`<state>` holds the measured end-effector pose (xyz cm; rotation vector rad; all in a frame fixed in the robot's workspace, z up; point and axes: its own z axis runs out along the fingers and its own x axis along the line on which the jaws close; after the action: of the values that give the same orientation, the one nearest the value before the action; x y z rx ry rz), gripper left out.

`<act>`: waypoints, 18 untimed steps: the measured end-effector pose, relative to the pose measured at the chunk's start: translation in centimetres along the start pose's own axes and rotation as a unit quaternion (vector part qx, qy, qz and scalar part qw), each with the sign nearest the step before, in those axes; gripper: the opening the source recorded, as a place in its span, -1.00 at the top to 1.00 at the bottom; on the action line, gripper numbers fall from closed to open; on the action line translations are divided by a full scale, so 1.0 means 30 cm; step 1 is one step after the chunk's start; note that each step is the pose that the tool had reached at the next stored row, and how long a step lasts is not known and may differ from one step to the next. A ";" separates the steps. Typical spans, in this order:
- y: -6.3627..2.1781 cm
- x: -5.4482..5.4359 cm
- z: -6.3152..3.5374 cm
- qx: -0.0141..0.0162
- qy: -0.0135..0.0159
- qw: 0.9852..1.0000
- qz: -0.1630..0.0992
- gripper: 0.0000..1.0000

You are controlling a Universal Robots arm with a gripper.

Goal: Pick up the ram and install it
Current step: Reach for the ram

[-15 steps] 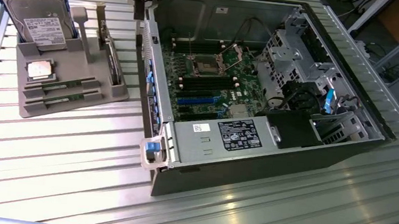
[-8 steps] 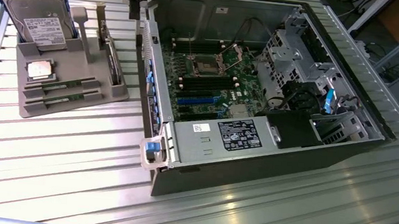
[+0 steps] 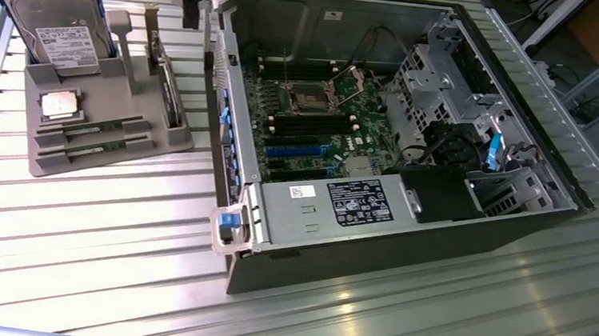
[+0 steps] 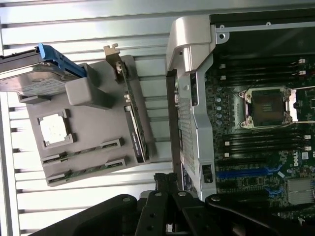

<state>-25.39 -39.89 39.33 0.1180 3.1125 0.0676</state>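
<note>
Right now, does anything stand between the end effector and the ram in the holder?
Nothing covers the ram from above. An upright card on the holder's edge stands sideways between it and the end effector.

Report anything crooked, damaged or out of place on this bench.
Nothing stands out. The ram sticks sit in their slots in the tray, the chip sits in its recess, and the hard drive stands in its holder.
</note>
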 end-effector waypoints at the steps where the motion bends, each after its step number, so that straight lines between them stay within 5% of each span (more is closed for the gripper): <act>1: 0.000 0.005 0.000 0.000 0.000 1.000 0.000 0.79; 18: -0.005 0.071 -0.002 0.000 0.000 1.000 0.000 0.79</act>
<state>-27.52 -39.89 39.33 0.1180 3.1125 0.0676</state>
